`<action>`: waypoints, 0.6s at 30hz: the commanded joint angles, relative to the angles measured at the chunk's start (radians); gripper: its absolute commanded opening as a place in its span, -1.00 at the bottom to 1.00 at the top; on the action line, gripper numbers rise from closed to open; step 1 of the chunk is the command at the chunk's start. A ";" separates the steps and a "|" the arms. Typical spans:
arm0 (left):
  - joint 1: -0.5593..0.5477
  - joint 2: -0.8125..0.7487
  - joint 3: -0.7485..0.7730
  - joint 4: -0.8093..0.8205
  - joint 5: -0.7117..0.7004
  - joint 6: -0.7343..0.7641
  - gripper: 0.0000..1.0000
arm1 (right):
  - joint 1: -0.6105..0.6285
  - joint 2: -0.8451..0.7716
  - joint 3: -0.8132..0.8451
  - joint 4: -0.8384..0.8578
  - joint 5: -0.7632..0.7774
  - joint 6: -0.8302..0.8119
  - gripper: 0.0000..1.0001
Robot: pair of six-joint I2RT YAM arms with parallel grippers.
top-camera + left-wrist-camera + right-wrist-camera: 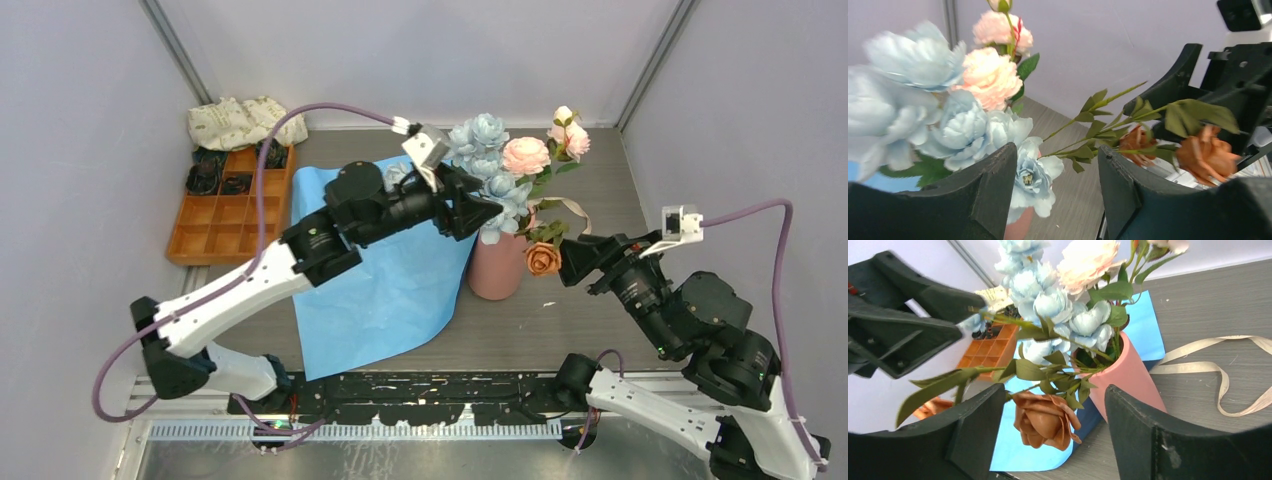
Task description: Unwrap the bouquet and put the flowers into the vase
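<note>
Several flowers (500,160) are seen standing in the vase (497,272) at mid-table, with an orange rose (543,258) drooping to its right. Paper (385,290) is spread flat just left, and ribbon (572,208) lies behind. The left gripper (485,212) is held open at the blue blooms and the right gripper (565,263) open beside the rose. Nothing is gripped.

the flowers (488,132), pale blue, pink and white blooms, stand in the upright salmon-pink vase (495,270) near the middle of the table (600,185); an orange-brown rose (542,259) droops over its right rim.
</note>
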 commanded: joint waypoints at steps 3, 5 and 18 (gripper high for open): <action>-0.004 -0.214 0.020 -0.071 -0.184 0.060 0.23 | -0.003 0.038 0.199 -0.009 0.116 -0.064 0.85; -0.005 -0.268 0.007 -0.118 -0.312 0.079 0.23 | -0.004 0.043 0.237 -0.010 0.171 -0.075 0.94; -0.005 -0.484 -0.047 -0.367 -0.946 0.131 0.26 | -0.004 0.388 0.582 -0.358 0.772 0.049 0.99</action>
